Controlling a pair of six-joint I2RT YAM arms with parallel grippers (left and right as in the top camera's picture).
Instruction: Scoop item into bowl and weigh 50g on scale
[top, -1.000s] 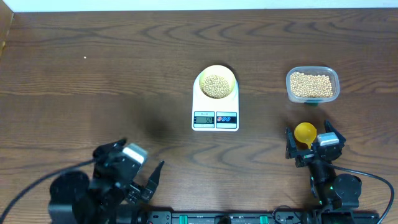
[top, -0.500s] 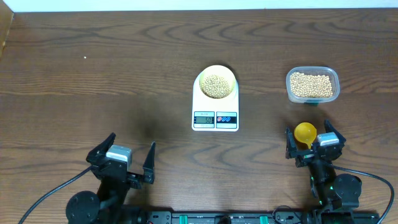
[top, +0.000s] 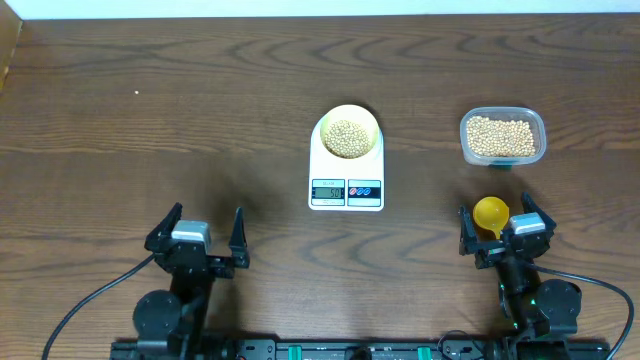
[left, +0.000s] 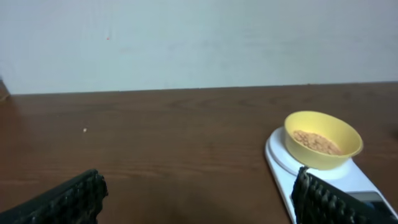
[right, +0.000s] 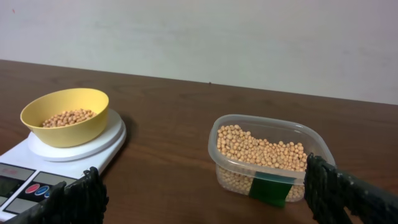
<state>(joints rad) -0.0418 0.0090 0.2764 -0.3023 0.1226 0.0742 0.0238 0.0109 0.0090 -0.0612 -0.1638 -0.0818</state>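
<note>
1. From overhead, the digits on the display (top: 328, 190) of the scale (top: 345, 171) are too small to read.
2. Most of the handle of the yellow scoop (top: 490, 210) is hidden under the right gripper (top: 494, 214); only its round cup and the start of the handle show.
3. In the left wrist view, a finger (left: 326, 200) of the left gripper (left: 198, 183) covers the near end of the scale, and the right edge cuts it off.
4. In the right wrist view, the left and lower edges cut off the scale, so its display is seen only in part.
5. There a finger also hides the near right corner of the clear tub (right: 230, 177).

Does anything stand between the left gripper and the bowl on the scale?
Nothing visible does. Only bare table lies between the open left gripper and the scale, and the bowl sits uncovered on top.
</note>
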